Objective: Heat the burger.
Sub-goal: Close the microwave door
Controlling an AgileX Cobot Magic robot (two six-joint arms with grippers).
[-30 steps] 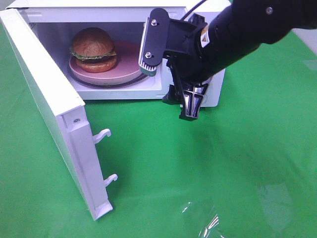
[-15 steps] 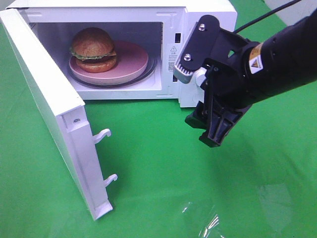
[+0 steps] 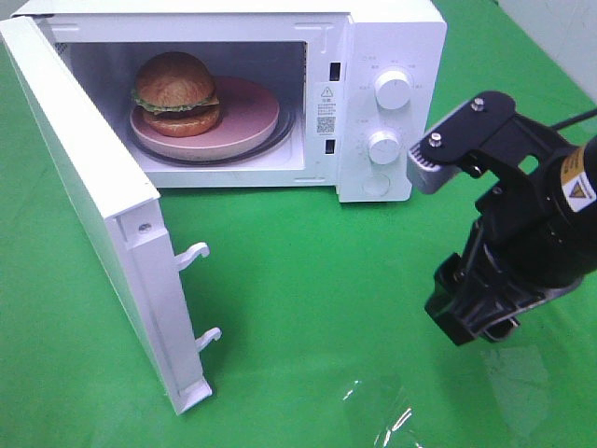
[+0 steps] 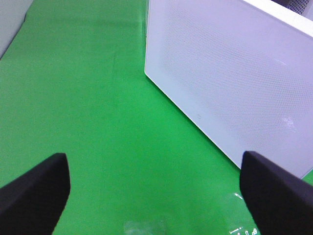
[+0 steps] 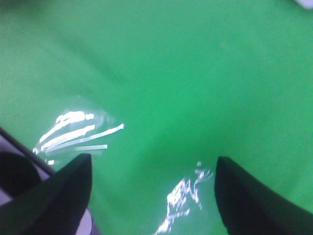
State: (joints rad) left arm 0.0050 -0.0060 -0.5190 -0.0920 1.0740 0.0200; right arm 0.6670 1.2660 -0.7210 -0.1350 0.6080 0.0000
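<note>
Burger [image 3: 175, 91] is on its pink plate [image 3: 254, 119] in the microwave [image 3: 410, 42], door [image 3: 84, 187] open. My right gripper [image 5: 152, 161] is spread wide and empty. Next I'd push the door shut.

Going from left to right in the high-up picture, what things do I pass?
microwave door → burger → knobs → right gripper
</note>
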